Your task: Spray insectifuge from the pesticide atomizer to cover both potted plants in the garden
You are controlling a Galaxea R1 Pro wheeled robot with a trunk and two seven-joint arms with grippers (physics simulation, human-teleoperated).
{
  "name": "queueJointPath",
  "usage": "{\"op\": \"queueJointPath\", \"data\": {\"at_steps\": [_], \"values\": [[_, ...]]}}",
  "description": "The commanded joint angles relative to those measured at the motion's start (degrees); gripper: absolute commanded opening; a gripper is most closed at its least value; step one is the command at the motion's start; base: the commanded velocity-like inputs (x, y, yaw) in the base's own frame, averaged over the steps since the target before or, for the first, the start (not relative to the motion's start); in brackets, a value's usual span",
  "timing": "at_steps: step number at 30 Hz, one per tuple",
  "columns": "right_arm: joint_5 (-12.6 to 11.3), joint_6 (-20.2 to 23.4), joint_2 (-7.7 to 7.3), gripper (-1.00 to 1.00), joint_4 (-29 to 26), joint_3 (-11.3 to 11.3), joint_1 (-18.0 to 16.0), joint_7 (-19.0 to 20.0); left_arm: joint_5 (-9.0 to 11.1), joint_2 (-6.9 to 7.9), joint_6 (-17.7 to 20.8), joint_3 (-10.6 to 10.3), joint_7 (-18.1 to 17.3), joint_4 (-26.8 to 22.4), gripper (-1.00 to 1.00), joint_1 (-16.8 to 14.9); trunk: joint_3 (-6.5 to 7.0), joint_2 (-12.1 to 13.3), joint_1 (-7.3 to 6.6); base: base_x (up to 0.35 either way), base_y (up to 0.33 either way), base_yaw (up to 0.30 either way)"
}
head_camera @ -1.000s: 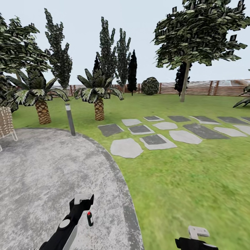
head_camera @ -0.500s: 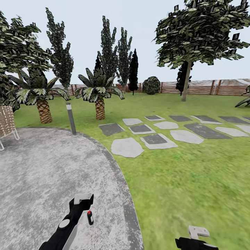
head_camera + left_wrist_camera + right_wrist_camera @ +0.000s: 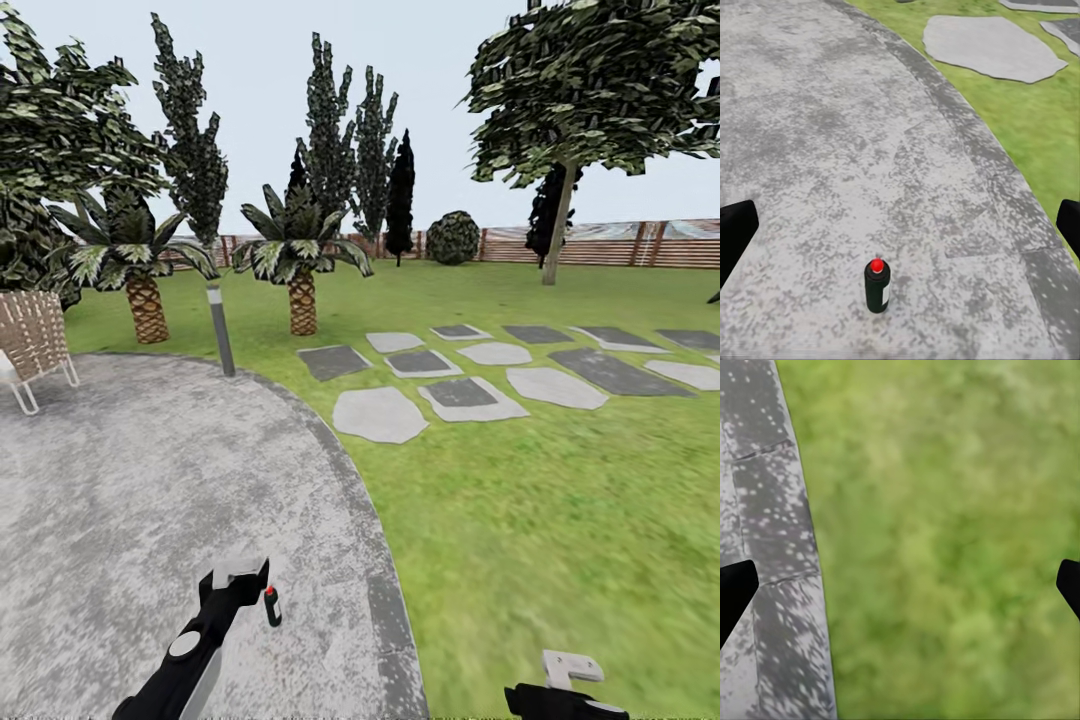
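Observation:
The pesticide atomizer (image 3: pixel 271 606), a small dark green bottle with a whitish label and a red top, stands upright on the grey stone patio (image 3: pixel 130 480) of the garden. My left gripper (image 3: pixel 238 575) hangs open just left of it in the head view. Seen from the left wrist, the atomizer (image 3: pixel 877 286) stands on the paving ahead of the gripper (image 3: pixel 900 232), whose black fingertips (image 3: pixel 735 234) are spread wide. My right gripper (image 3: pixel 565 668) is open over the lawn beside the patio's edge, with nothing between its fingertips (image 3: pixel 735 589). The potted plants are out of view.
A grey bollard lamp (image 3: pixel 220 330) stands at the patio's far rim and a wicker chair (image 3: pixel 35 340) at its left. Two palms (image 3: pixel 302 290) grow behind. Stepping stones (image 3: pixel 380 413) cross the lawn to the right, towards a tree (image 3: pixel 560 220) and the wooden fence (image 3: pixel 600 245).
The whole view has shifted right, so the camera has turned left; more of the wicker chair shows. The atomizer now sits slightly higher and further right in the picture. Both arms hold their pose.

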Motion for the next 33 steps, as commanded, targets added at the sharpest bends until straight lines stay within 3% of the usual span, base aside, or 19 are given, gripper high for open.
{"op": "queueJointPath", "data": {"at_steps": [1,26,33], "values": [[0.03,0.28,-0.01,1.00,-0.07,-0.04,-0.03,0.07,0.51,-0.02,-0.15,0.02,0.01,0.03,1.00,-0.03,-0.33,-0.44,0.21,0.000,0.000,0.022],[-0.01,0.28,-0.01,1.00,-0.09,-0.16,-0.03,0.07,0.40,-0.02,-0.15,0.01,0.01,0.08,1.00,-0.03,-6.46,-10.47,5.70,0.000,0.000,-0.036],[-0.01,0.28,-0.01,1.00,-0.09,-0.16,-0.03,0.07,0.35,-0.04,-0.17,-0.06,0.01,0.11,1.00,-0.04,-8.65,-10.56,5.88,0.000,0.000,-0.073]]}}
